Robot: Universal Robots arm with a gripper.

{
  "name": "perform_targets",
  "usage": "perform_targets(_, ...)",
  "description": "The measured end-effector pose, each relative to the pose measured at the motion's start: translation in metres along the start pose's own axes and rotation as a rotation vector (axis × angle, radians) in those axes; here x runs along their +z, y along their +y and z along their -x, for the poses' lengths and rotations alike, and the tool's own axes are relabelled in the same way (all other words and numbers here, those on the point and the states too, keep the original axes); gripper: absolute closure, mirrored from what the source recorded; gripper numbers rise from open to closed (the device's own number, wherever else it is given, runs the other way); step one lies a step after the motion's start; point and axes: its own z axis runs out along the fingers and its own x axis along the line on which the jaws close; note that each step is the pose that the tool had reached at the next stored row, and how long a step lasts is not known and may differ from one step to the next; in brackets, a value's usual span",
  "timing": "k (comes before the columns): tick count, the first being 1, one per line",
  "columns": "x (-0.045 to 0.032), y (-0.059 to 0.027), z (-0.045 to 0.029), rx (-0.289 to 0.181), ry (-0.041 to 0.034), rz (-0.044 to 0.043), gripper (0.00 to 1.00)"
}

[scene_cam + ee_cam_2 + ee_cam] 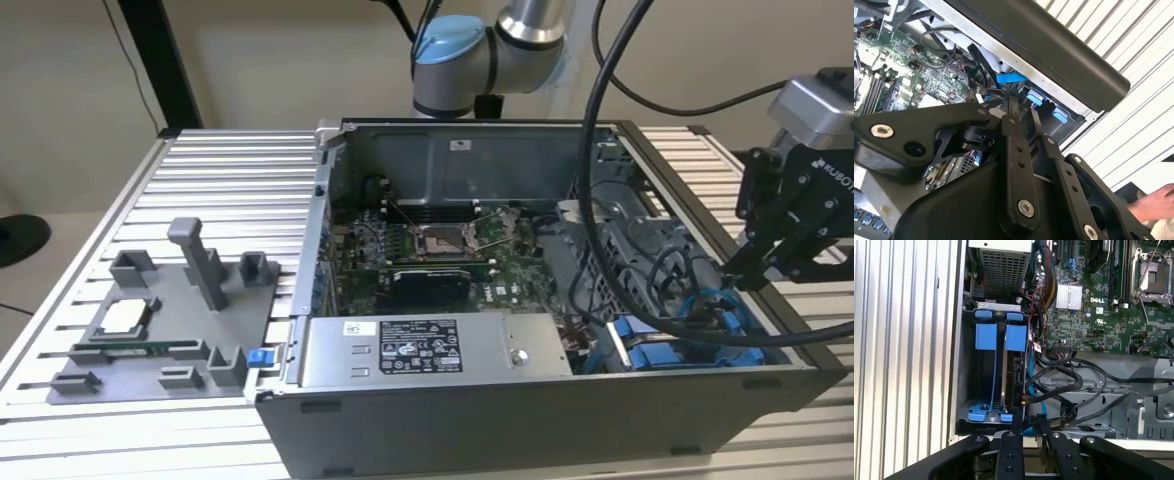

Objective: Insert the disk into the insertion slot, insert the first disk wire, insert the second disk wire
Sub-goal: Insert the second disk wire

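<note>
Presently: one open desktop computer case (534,425), lying on a slatted aluminium table (227,170). Contents as noted from beside it.

Item: gripper (747,275), at three o'clock of the case in the exterior view, poised over the drive corner. By my reading of both wrist views, its fingers (1017,426) are open and not holding the blue disk wire (1029,372). No plug end is between them.

Item: insertion slot (674,350), a blue-railed bay at four o'clock of the case.

Item: disk (1014,375), standing on edge inside that bay, in the rail pair nearer the motherboard (441,250). Its blue frame sits level with the neighbouring rails. Judged seated, so the first step looks done.

Item: black wire bundle (1064,382), loose just beside the disk's connector edge.

Item: power-supply box (414,350), at six o'clock, no part of the work.

Item: grey fixture plate (134,375), at nine o'clock, on the table beside the case.

Item: person's hand (1154,202), beyond the case wall, over the table.

Standing: the disk is in. No wire is in the grip, and I cannot tell whether the first one is pushed home. The second wire shows no sign of being fitted.
</note>
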Motion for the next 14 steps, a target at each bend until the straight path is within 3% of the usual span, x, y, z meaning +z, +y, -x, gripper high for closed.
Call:
perform_targets(9, 0.0025, -0.0024, 0.001, -0.012, -0.0022, 0.0008, 0.0)
perform_targets(12, 0.0047, -0.0026, 0.0009, -0.026, -0.0112, 0.0011, 0.0)
perform_targets(14, 0.0055, -0.0028, 0.0008, -0.036, -0.022, 0.0011, 0.0)
